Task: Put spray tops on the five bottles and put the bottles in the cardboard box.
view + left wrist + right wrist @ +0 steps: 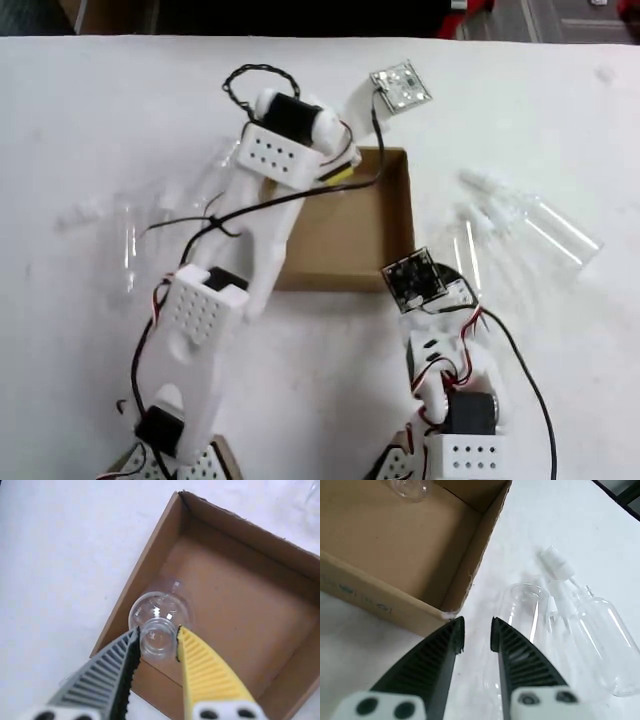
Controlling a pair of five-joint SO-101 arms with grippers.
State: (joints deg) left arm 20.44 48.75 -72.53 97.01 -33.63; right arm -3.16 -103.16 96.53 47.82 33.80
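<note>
My left gripper point(157, 647) is shut on the open neck of a clear bottle point(159, 614) with no spray top. It holds the bottle upright inside a corner of the cardboard box point(235, 605). In the high view this gripper point(342, 172) is at the box's point(345, 235) far edge. My right gripper point(477, 630) hangs slightly open over the table by another box corner point(445, 612), with nothing between its fingers. Just beyond it lie two clear bottles point(525, 607) point(602, 640) and two white spray tops point(556, 562).
More clear bottles and spray tops lie to the right of the box point(530, 225) and to its left point(130, 235). A small square board point(400, 87) sits behind the box. The table's far edge runs along the top of the high view.
</note>
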